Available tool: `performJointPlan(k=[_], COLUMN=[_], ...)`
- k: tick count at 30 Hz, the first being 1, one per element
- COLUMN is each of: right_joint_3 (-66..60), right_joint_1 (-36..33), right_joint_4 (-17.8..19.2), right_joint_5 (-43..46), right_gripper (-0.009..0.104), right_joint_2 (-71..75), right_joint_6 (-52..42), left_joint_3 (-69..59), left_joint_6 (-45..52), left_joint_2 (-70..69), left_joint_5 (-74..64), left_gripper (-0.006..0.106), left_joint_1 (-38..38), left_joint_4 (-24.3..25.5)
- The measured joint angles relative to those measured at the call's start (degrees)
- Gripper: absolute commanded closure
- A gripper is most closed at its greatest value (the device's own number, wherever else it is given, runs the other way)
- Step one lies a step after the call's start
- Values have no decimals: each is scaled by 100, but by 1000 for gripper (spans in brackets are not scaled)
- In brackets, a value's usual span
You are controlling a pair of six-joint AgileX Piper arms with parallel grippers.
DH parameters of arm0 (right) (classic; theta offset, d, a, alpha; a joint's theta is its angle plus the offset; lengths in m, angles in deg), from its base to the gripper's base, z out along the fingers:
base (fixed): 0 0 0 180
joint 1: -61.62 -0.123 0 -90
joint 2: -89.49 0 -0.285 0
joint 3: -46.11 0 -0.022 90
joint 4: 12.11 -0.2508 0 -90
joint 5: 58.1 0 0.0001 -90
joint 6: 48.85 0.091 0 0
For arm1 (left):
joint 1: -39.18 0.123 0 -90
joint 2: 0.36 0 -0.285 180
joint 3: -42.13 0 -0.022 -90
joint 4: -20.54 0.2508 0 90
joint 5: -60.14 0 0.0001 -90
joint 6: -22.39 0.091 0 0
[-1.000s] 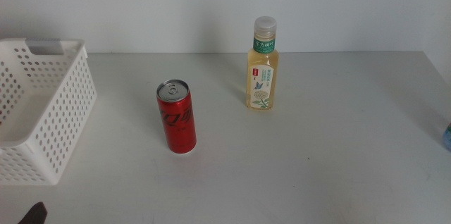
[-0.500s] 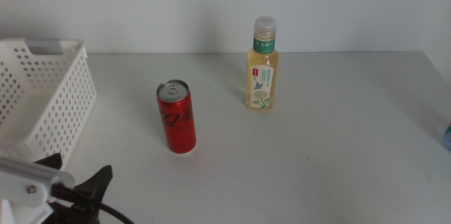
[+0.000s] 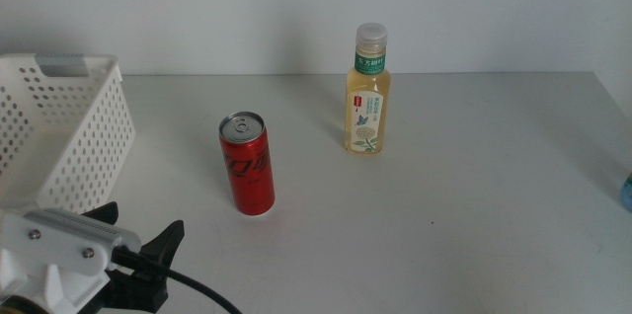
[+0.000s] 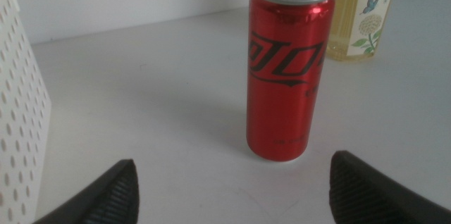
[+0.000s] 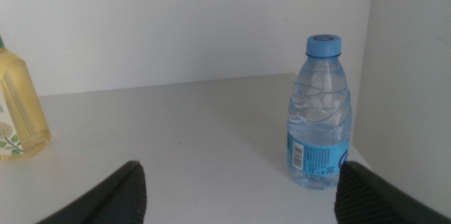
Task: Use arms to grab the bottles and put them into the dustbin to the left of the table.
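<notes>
We see our left claw (image 4: 232, 185) spread wide before the red can (image 4: 287, 65); dustbin (image 3: 59, 146) beside, tea bottle (image 3: 369, 92) behind.

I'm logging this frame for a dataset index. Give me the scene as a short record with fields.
surface: table
red can: red can upright, mid-table
tea bottle: tea bottle upright, behind and right of the can
water bottle: water bottle upright, blue cap, at the table's right edge
dustbin: dustbin on the left, nothing seen inside
left gripper: left gripper open, facing the can, not touching
right gripper: right gripper open, facing the water bottle
</notes>
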Motion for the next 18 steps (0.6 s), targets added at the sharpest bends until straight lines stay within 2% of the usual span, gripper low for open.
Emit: performJointPlan(k=[6, 13, 18], right_joint_3=[0, 0, 0], right_joint_1=[0, 0, 0], right_joint_4=[0, 0, 0], right_joint_5=[0, 0, 0], right_gripper=[1, 1, 1], right_joint_2=[0, 0, 0], right_joint_6=[0, 0, 0], left_joint_3=[-327, -367, -367], left_joint_6=[0, 0, -5], left_joint_2=[45, 52, 76], left_joint_5=[799, 1091, 1133], left_gripper=[10, 10, 10], left_joint_1=[0, 0, 0], left_joint_4=[-74, -154, 50])
